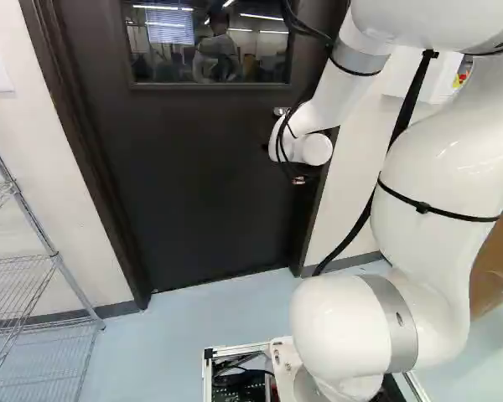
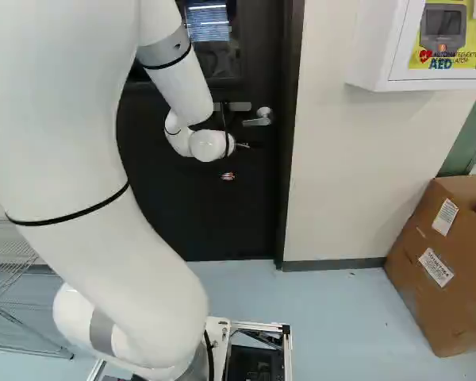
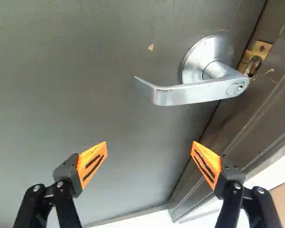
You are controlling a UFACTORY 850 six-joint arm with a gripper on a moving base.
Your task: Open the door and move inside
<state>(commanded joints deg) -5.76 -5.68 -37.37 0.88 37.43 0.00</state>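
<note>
1. A white robot arm faces a dark door that appears shut in its door frame; the likeliest upset is a missed grasp, caused by the jaws closing short of the lever handle.
2. Shifting sideways toward the door frame risks a knock, since the pad closest to it could strike its edge before reaching the handle.
3. Even a good hold could slip: the lever is smooth, curved metal, and turning it calls for the wrist to follow its arc.
4. Too little turn may leave the latch caught at the brass plate on the door frame, so that driving the base would only load the arm against a closed door.
5. The jaws stand wide apart, released and empty, orange pads clear of the lever.
6. The handle sits on the door just beside the door frame, ahead of the jaws and offset toward that frame, its free end pointing away from it.
</note>
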